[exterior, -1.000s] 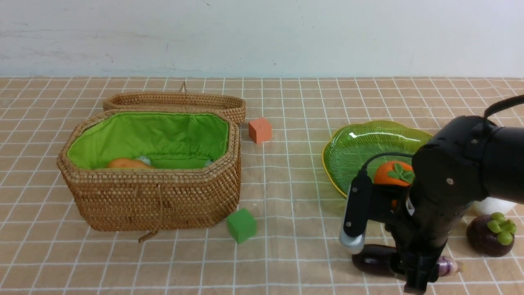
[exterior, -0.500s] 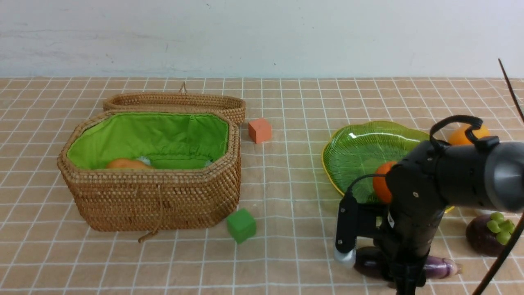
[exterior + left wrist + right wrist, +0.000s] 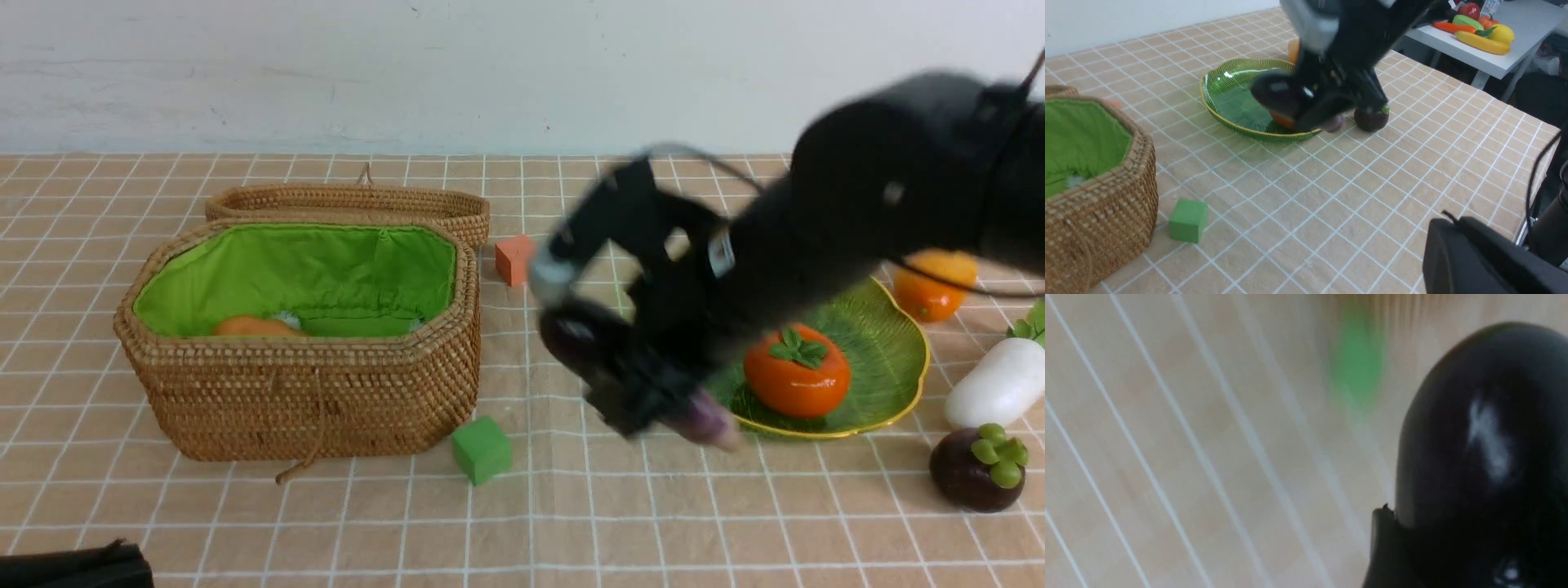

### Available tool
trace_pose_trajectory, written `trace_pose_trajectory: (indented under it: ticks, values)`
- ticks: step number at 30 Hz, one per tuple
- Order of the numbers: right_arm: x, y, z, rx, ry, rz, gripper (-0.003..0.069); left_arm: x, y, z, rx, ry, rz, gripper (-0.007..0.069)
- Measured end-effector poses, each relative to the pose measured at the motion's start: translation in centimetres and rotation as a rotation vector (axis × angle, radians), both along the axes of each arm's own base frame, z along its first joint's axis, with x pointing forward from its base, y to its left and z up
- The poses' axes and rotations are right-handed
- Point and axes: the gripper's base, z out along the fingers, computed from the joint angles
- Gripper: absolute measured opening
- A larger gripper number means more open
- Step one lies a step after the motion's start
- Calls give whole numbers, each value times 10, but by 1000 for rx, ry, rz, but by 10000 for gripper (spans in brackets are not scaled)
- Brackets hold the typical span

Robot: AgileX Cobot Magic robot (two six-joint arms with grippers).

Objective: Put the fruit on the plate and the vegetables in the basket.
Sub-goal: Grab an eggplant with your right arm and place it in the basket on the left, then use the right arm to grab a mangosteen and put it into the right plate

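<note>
Front view, right jaws gripping eggplant [image 3: 576,340] mid-air, left jaws closed, next: carry over basket [image 3: 326,400] and release

Glossy dark eggplant [image 3: 1486,457] looms close; a blurred green cube [image 3: 1357,363] sits at its eleven o'clock on streaked checked cloth [image 3: 1167,457]

Basket [image 3: 310,400] open; green cube [image 3: 482,449] beside.

The eggplant [image 3: 575,339] has left the bench [image 3: 571,506]; clamped in the right fingers [image 3: 645,404], it now hangs between plate [image 3: 898,351] and basket [image 3: 326,392], apparently tilted, though blur smears it; the arm has swung up and leftward, uncovering the persimmon [image 3: 796,384].
</note>
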Motion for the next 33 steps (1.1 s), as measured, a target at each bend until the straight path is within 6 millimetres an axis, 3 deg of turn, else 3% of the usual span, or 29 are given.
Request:
trace_pose_trajectory:
  ticks: [3,4,5,6,7,8,10,13,16,17,18,19,21,24,27,28,29,30,32,33]
  values:
    - [4,26,49,223,-110,24,398,0,0,0,-1,-7,2,-13]
    - [6,32,57,263,-133,31,398,0,0,0,0,-8,3,-13]
    - [17,51,66,336,-182,54,398,0,0,0,1,-10,3,-13]
    - [17,52,69,348,-194,59,398,0,0,0,1,-10,3,-13]
    - [32,71,63,365,-239,92,398,0,0,0,1,-10,3,-13]
    - [36,79,62,373,-261,104,398,0,0,0,1,-10,3,-13]
    - [56,101,38,337,-288,139,398,0,0,0,1,-10,3,-13]
    - [76,120,-1,280,-277,156,398,1,0,1,2,-13,5,-12]
    - [88,128,-33,186,-272,172,471,1,0,1,5,-18,7,-11]
    - [89,127,-37,150,-274,180,535,1,1,1,6,-20,8,-10]
    - [89,127,-37,149,-272,181,535,1,1,1,7,-21,8,-10]
    - [86,122,-32,117,-264,178,629,1,1,1,12,-29,12,-10]
    - [82,116,-24,88,-253,174,658,1,1,1,12,-30,12,-10]
    - [63,91,14,34,-215,115,655,3,2,1,35,-59,26,-7]
    - [40,61,49,-29,-163,28,579,4,3,2,38,-82,33,-6]
    - [26,38,66,-101,-127,-43,500,4,2,3,31,-90,33,-6]
    - [18,26,76,-115,-115,-87,441,4,2,3,25,-93,33,-6]
    - [18,25,76,-128,-112,-91,441,4,2,4,24,-93,33,-6]
    - [4,-7,100,-104,-102,-232,240,4,2,4,14,-94,31,-5]
    - [2,-14,102,-97,-93,-264,200,4,2,4,13,-92,30,-5]
